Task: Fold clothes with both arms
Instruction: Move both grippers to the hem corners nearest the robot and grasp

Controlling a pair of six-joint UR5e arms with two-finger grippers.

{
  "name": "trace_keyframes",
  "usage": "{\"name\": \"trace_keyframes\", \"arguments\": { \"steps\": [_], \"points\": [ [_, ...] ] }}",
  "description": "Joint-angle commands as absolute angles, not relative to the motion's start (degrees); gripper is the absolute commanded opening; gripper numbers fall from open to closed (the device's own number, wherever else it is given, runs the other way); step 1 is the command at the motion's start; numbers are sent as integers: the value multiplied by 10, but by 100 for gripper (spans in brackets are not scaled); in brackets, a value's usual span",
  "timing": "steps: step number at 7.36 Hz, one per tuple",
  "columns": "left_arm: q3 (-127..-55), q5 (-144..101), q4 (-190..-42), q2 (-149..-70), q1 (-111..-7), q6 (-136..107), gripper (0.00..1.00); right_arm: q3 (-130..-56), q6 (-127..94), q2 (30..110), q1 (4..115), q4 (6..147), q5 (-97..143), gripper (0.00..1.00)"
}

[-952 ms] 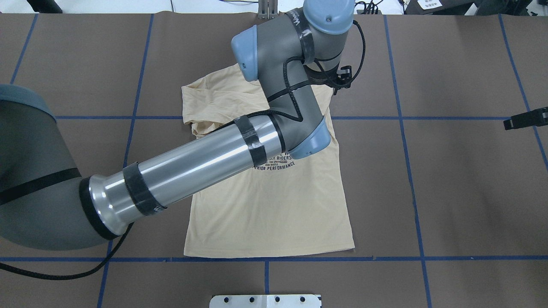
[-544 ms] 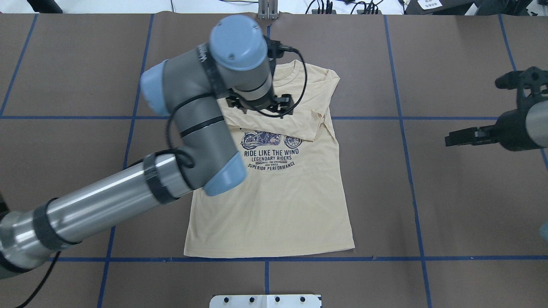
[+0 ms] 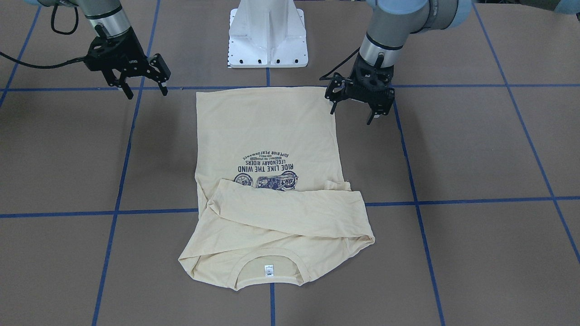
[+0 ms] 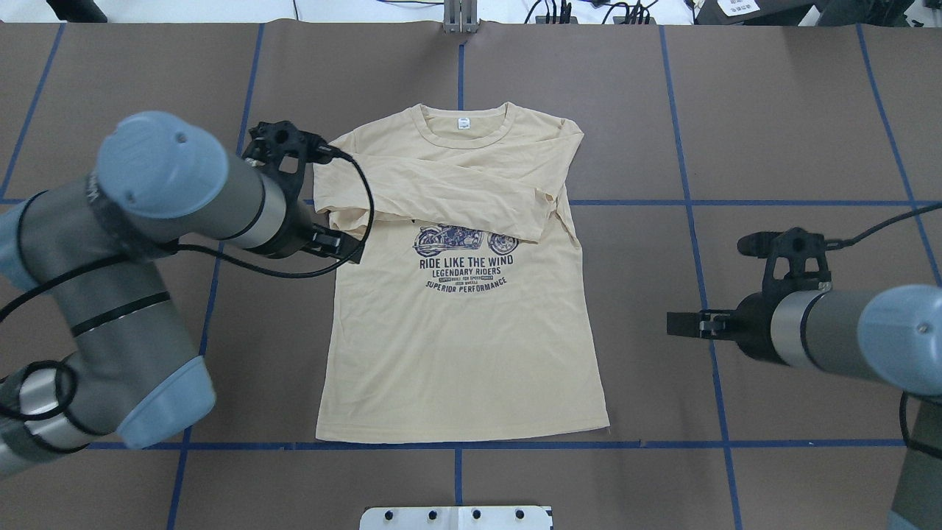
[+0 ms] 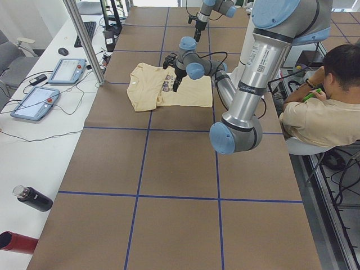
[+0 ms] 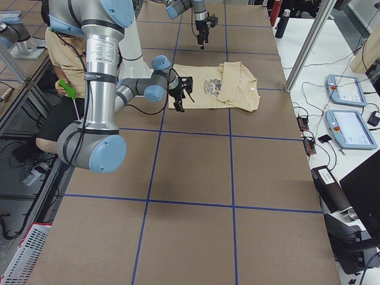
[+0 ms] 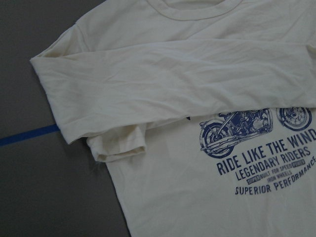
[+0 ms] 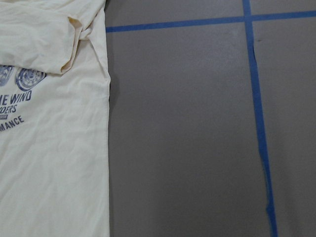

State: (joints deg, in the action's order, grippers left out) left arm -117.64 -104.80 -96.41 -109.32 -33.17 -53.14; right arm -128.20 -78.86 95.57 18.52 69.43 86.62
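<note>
The cream-yellow shirt [image 4: 464,346] lies flat, print up, collar away from the robot, with both long sleeves folded across the chest above the navy print [image 4: 466,265]. Its hem [image 3: 267,93] lies nearest the base. My left gripper [image 4: 344,246] hovers open beside the shirt's left edge, near the folded sleeve cuff [image 7: 121,148], and holds nothing. In the front-facing view the same left gripper [image 3: 351,115] shows its fingers spread. My right gripper [image 3: 147,94] is also open and empty, off the shirt's right side. The overhead view puts the right gripper [image 4: 681,324] about a hand's width from the shirt's edge [image 8: 106,148].
Blue tape lines [image 4: 706,294] divide the brown table cover. The white pedestal base [image 3: 267,40] stands at the robot's edge. A person [image 5: 320,112] sits beside the robot. Control tablets [image 5: 34,101], a bottle [image 5: 34,198] and a metal pole [image 5: 84,39] are along the far side.
My left arm has swung back leftward from over the shirt's collar end to its left edge. My right gripper has come in from the table's right edge toward the shirt.
</note>
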Motion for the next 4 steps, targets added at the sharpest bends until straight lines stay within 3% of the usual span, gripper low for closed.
{"name": "trace_keyframes", "arguments": {
  "steps": [1,3,4],
  "points": [
    [-1206,-969,-1060,-992,-233,-638,100,-1285,-840,920,116,762,803,100],
    [-1194,-939,-1083,-976,-156,-733,96,-1284,-840,857,119,829,805,100],
    [-1189,-938,-1083,-976,-135,-758,85,-1283,-839,856,119,829,806,100]
  ]
}}
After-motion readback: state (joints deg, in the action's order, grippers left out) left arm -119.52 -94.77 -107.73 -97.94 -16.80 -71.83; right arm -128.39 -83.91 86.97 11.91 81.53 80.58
